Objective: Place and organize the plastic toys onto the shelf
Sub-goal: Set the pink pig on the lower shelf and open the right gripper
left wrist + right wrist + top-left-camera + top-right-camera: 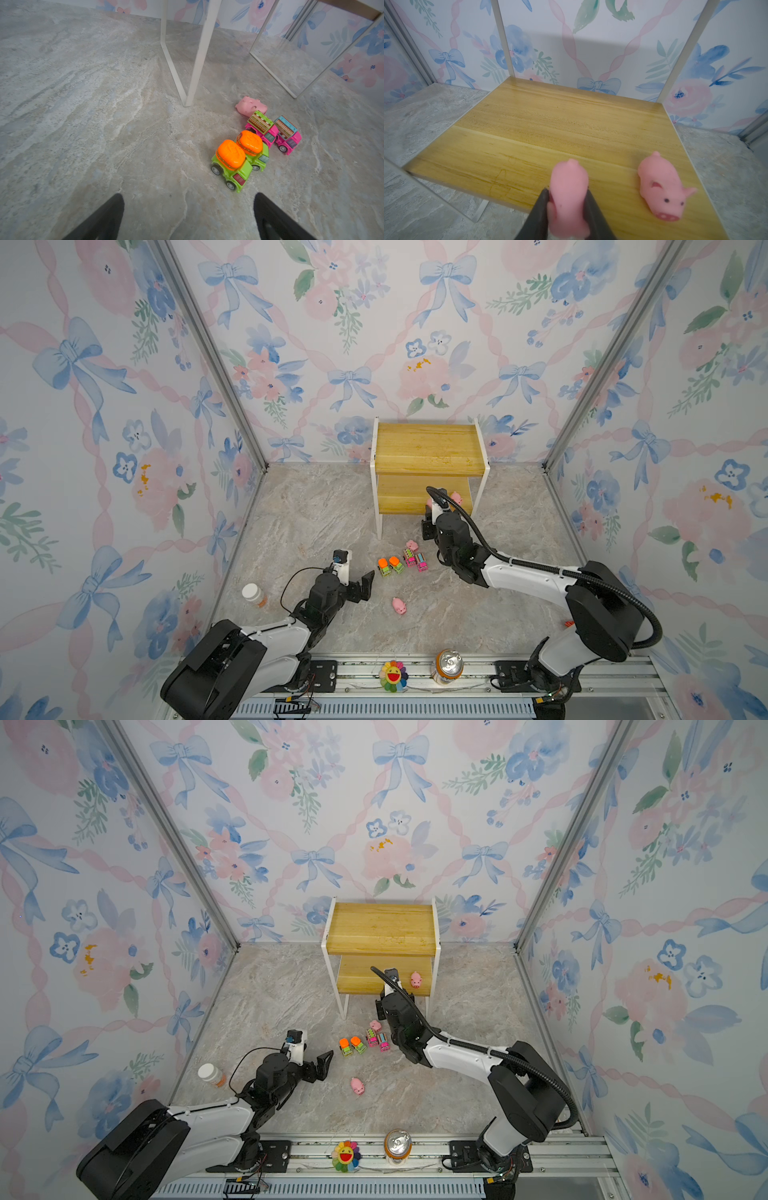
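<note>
The shelf point(430, 448) stands at the back wall, with yellow boards in a white frame. My right gripper point(568, 193) is shut on a pink pig point(569, 180) just over the front edge of the lower board point(550, 128). A second pig point(660, 191) lies on that board beside it. On the floor two green trucks with orange tops point(390, 566) and two pink trucks point(415, 559) stand in a row, with a pig point(411, 545) behind them. Another pig point(399, 607) lies nearer the front. My left gripper point(189, 195) is open and empty, low, just short of the green trucks point(232, 164).
A pill bottle point(253, 594) stands by the left wall. A drinks can point(449, 664) and a rainbow smiling flower point(392, 675) sit on the front rail. The shelf's white legs point(197, 62) stand just behind the trucks. Flowered walls close in three sides.
</note>
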